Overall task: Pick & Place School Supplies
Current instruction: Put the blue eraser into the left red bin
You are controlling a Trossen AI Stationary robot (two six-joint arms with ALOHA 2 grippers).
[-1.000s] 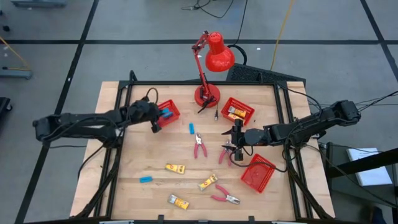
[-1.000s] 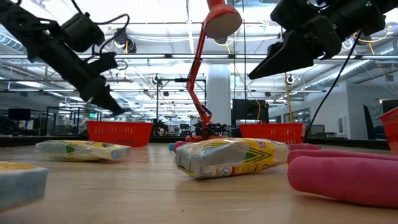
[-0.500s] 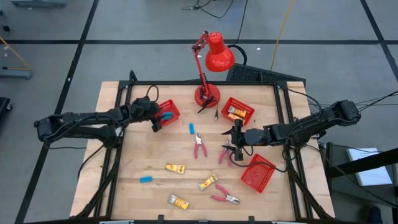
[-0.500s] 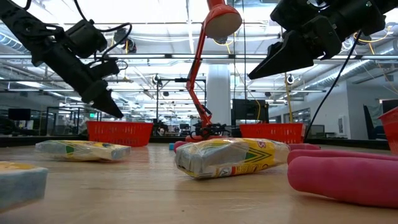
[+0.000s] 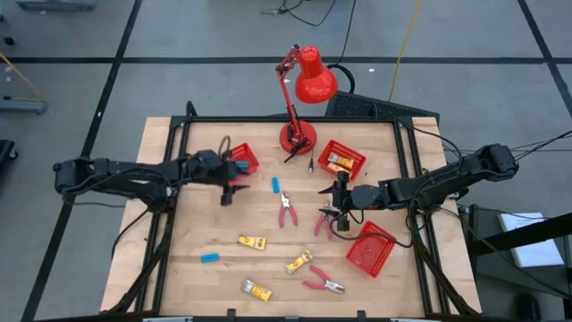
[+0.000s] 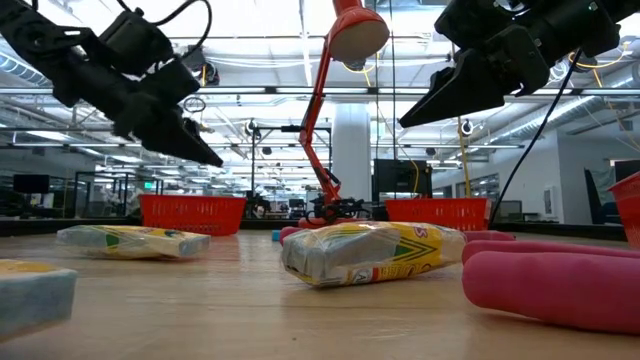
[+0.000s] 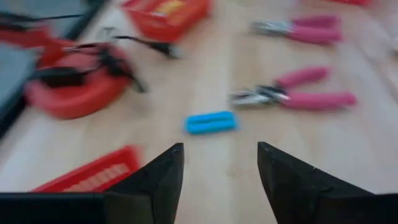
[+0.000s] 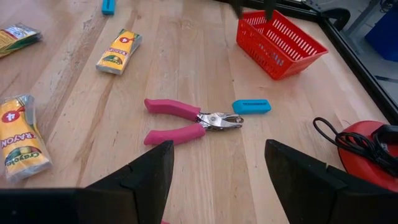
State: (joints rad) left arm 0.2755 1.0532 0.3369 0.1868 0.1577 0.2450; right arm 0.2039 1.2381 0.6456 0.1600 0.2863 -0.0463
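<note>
Left gripper (image 5: 231, 190) — dark fingers apart, empty, beside the red mesh basket (image 5: 243, 158) at ten o'clock on the wooden table (image 5: 206, 224). Right gripper (image 5: 337, 211) — fingers spread, empty, over pink-handled pliers (image 5: 322, 222) near centre. Second pliers (image 5: 286, 208), grey metal jaws, just beside; third pliers (image 5: 323, 284) at five o'clock. Light-blue oblong block (image 5: 275, 184) at centre; another block (image 5: 210, 258) at eight. Glossy yellow packets (image 5: 253, 241) lie flat towards six o'clock.
</note>
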